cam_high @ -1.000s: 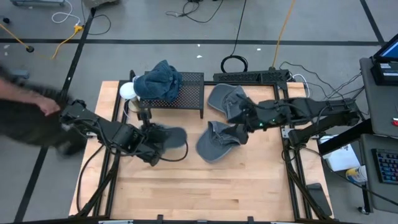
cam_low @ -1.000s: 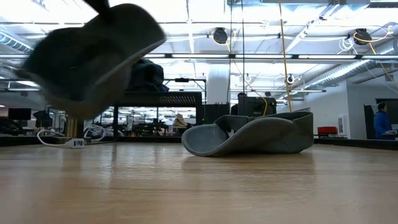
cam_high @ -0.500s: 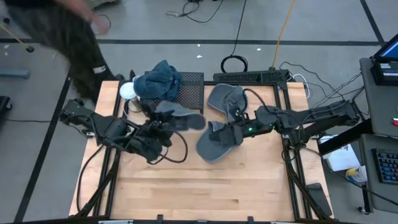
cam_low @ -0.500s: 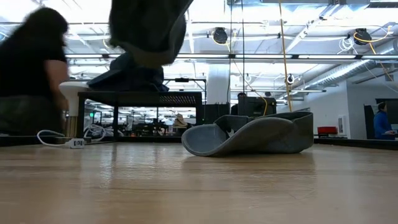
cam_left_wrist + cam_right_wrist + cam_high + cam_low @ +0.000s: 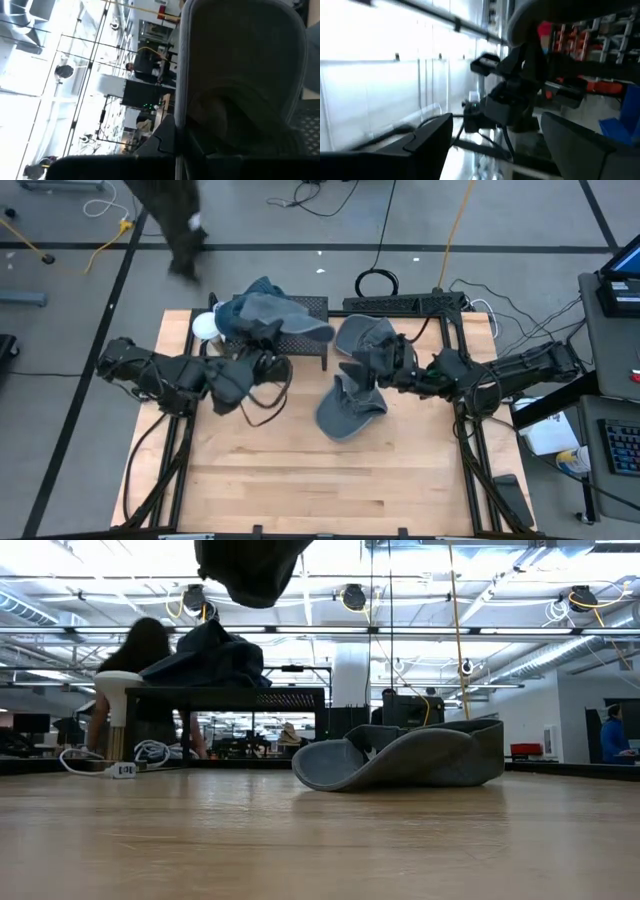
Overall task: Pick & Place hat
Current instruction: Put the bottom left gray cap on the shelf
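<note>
A soft grey cloth cap [image 5: 288,323] is being held up in the air, gripped tight by the left gripper [image 5: 262,358], just above the black wire rack [image 5: 300,332] at the back of the wooden table [image 5: 330,480]. A blue cloth hat [image 5: 255,302] is already lying on that rack, so the job looks partly done. Two more grey caps [image 5: 350,408] are still waiting on the table, by the right gripper [image 5: 395,370], which is open. In the low and high views is a person [image 5: 150,680] being shown behind the rack.
</note>
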